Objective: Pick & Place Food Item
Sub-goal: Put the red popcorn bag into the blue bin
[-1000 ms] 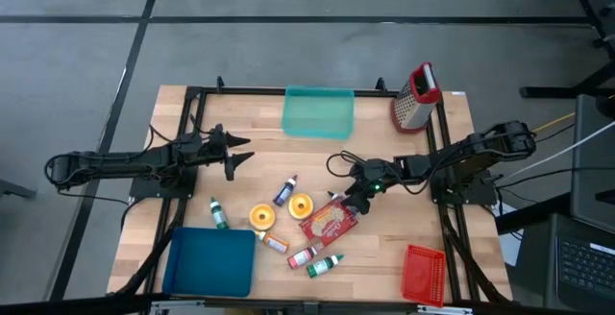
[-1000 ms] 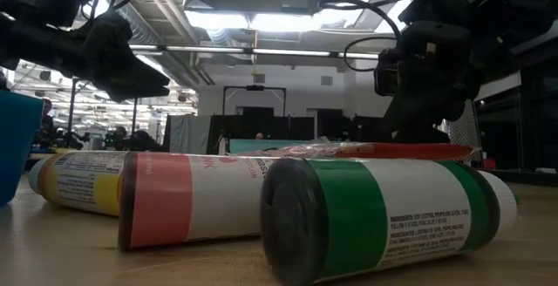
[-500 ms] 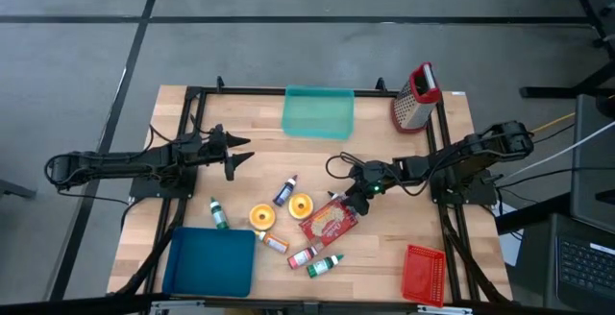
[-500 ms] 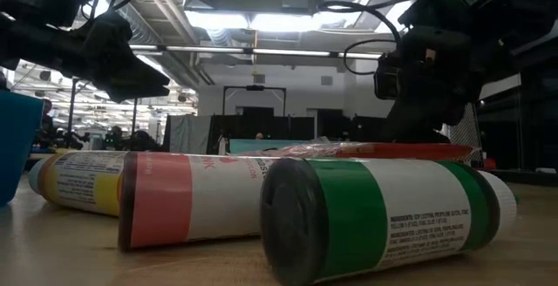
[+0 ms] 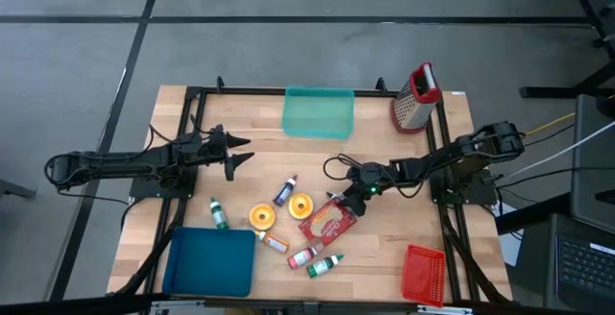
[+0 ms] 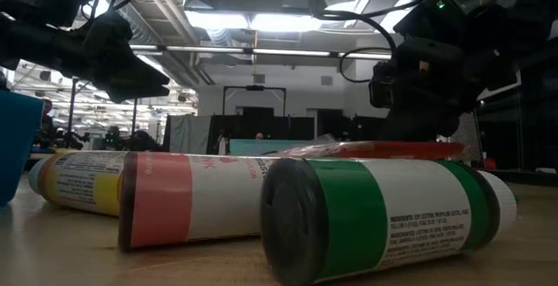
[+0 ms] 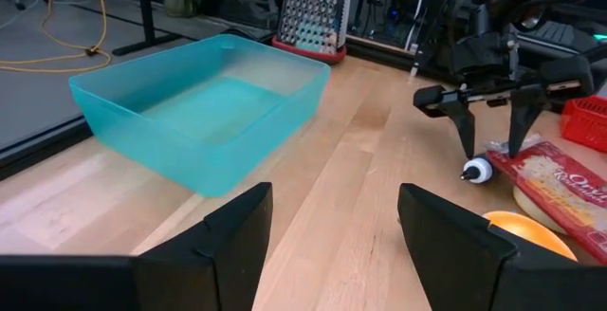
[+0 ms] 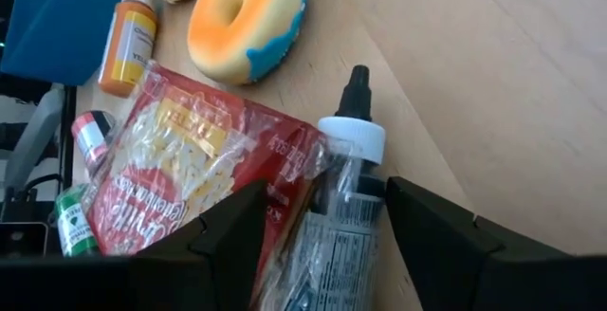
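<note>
A red packet of food [image 5: 330, 223] lies propped on a doughnut, right of centre. A small clear bottle with a white cap [image 8: 346, 183] lies against its far corner. My right gripper [image 5: 350, 196] hangs open just above them, slanting down. In the right wrist view its fingers [image 8: 228, 240] stand on either side of the bottle and the packet's clear edge [image 8: 294, 173]. The left wrist view shows the same gripper [image 7: 491, 150] with the bottle's cap [image 7: 475, 170] below its fingertips. My left gripper [image 5: 245, 156] waits open above the table's far left, holding nothing.
Two orange doughnuts [image 5: 301, 204] [image 5: 261, 216] and several small bottles [image 5: 284, 191] lie around the packet. A teal bin [image 5: 318, 112] and a grater [image 5: 414, 96] stand at the far edge. A blue tray [image 5: 209, 262] sits near left and a red basket [image 5: 424, 274] near right.
</note>
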{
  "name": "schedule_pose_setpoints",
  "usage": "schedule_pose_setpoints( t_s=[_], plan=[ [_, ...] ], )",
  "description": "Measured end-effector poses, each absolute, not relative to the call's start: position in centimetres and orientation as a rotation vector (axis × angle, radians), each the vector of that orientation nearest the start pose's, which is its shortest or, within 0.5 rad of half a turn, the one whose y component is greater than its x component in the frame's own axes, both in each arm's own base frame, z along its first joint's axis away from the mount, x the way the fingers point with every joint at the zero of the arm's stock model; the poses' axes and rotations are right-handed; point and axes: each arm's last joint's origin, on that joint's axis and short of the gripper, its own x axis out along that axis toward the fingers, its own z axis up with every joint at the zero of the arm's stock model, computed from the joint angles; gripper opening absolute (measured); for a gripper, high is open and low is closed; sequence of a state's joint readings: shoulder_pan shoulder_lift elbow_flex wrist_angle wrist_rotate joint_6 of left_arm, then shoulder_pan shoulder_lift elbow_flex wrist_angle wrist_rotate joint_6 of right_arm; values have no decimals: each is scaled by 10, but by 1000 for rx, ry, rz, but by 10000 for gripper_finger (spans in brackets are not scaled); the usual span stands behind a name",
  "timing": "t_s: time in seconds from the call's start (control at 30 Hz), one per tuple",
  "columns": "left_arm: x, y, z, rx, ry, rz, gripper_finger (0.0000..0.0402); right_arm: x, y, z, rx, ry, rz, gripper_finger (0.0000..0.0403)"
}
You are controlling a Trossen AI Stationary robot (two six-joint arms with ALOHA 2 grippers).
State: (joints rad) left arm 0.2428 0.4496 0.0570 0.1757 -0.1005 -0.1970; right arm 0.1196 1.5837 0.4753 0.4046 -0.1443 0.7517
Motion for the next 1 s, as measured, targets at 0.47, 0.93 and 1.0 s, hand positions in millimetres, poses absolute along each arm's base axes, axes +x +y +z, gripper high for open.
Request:
schedule_pose_setpoints(
  t_s=[0.47,0.93,1.0],
  plan=[
    [121,33,159,-209,182,364,226,260,30,115,718,716,-65,9],
    [122,34,165,-168,128,373,226,325,29,202,511,403,108,1],
    [122,34,165,-158,127,390,226,334,25,218,426,372,71,1]
  ],
)
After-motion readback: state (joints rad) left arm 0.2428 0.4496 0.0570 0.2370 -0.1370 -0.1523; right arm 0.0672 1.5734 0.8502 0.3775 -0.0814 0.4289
